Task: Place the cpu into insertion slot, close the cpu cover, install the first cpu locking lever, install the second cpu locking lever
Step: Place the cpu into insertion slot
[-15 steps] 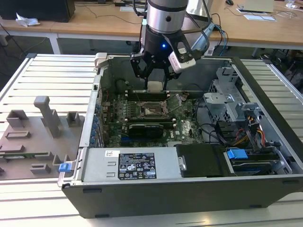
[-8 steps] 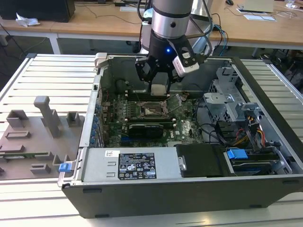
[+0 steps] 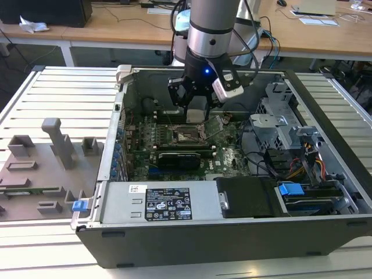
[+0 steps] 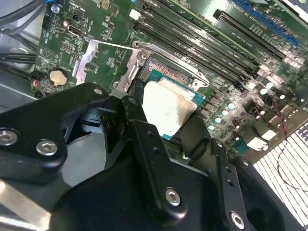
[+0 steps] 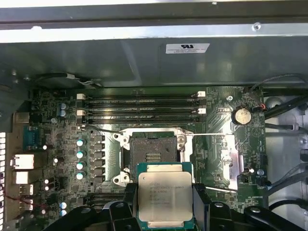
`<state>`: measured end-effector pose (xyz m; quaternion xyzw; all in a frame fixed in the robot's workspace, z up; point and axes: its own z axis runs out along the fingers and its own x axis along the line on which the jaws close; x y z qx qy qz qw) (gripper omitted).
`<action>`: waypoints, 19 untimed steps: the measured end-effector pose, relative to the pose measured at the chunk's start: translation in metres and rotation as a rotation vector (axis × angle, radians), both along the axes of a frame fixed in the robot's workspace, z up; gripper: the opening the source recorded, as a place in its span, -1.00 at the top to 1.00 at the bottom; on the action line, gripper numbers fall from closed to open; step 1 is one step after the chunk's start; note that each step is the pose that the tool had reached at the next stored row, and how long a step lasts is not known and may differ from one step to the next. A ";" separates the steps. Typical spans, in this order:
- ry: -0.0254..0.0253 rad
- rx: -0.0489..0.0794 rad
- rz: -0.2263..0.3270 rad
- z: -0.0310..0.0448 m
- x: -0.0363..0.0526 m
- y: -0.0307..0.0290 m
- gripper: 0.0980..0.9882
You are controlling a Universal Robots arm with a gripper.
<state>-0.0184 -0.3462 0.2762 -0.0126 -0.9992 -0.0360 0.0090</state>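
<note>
Open computer case point(image 3: 192, 232) on slatted tabletop point(image 3: 64, 93). Arm reaches down into it, over the motherboard point(image 5: 57, 120).

Tool point(image 5: 165, 211): clenched on the cpu point(image 5: 165, 197), one finger on each of two opposite edges. Silvery top faces up, chip level. The second wrist view shows the same grip, with the cpu point(image 4: 168, 106) pinched between the black fingers point(image 4: 144, 139).

Insertion slot point(image 5: 153, 154): bare, dark contact field exposed, nothing seated. In the first wrist view the cpu hangs just beside the slot, on the side away from the memory slots point(image 5: 139, 103), and is not yet over it. The height above the board cannot be judged. In the exterior view the tool point(image 3: 196, 110) hovers close above the slot point(image 3: 187, 136), which is mid-board and nearer the case's far wall than its near wall.

Cpu cover: not down over the slot. It stands flipped open beside the slot.

Locking levers: thin wire arms point(image 5: 214, 134) stand out from the slot's metal rim and look unhooked.

Progress, as judged: first step under way, chip in hand but not seated. Cover and both levers are undone.
</note>
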 end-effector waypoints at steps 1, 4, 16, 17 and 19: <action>0.0000 0.000 0.000 -0.0025 0.0001 0.0005 0.00; 0.0000 0.000 0.000 -0.0081 0.0008 0.0040 0.00; 0.0001 0.000 0.001 -0.0175 0.0021 0.0083 0.00; 0.0001 0.000 0.001 -0.0175 0.0021 0.0083 0.00; 0.0001 0.000 -0.002 -0.0175 0.0021 0.0083 0.00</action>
